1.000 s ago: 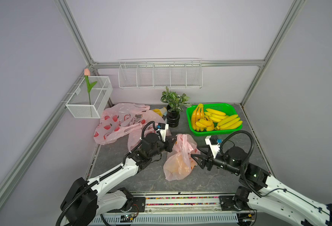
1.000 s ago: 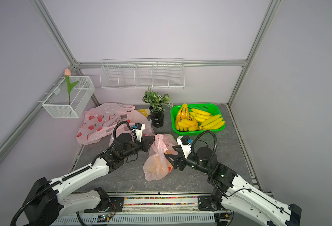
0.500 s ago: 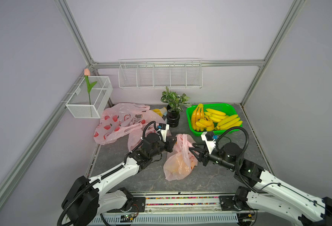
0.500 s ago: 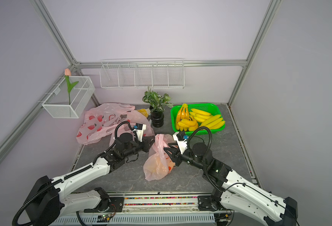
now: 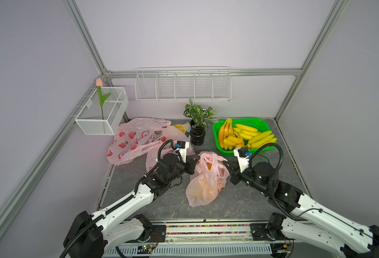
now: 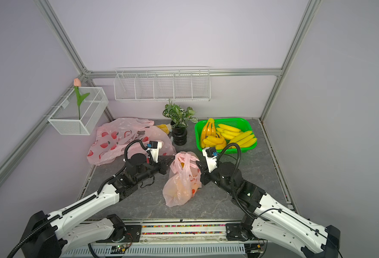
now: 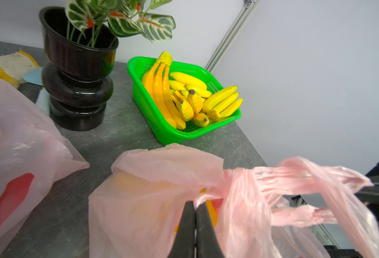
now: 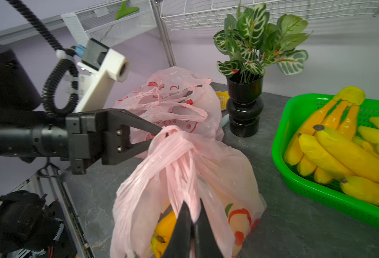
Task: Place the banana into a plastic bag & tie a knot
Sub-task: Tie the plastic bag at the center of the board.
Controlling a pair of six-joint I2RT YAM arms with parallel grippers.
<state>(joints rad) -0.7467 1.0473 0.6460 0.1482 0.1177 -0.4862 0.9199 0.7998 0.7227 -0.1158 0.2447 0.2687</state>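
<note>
While both arms reach in from the front edge of the table [image 5: 240, 201], I record the plastic bag [image 5: 204, 185] near the table's middle, between my two claws, its body slumped on the surface.

Left claw [image 7: 195, 204]: closed, fingers pinched together on gathered pink film at the mouth of the bag.

Right claw [image 8: 192, 208]: closed likewise, with a strip of handle caught between its fingers.

Handles [image 8: 179, 147]: stretched between the claws, crossing and wrapping over one another above the bag's mouth. Whether a knot has formed, I cannot tell.

Banana [image 8: 165, 230]: inside the bag, low down, yellow showing through the film.

Green basket [image 5: 251, 122]: far right corner of the table, holding loose bananas [image 5: 254, 138] and a darker bunch.

Potted plant [image 5: 197, 136]: upright at the far edge, just beside the basket.

Heap of spare bags [image 5: 135, 140]: pink with red fruit print, spread over the far left corner, reaching near the left claw.
</note>
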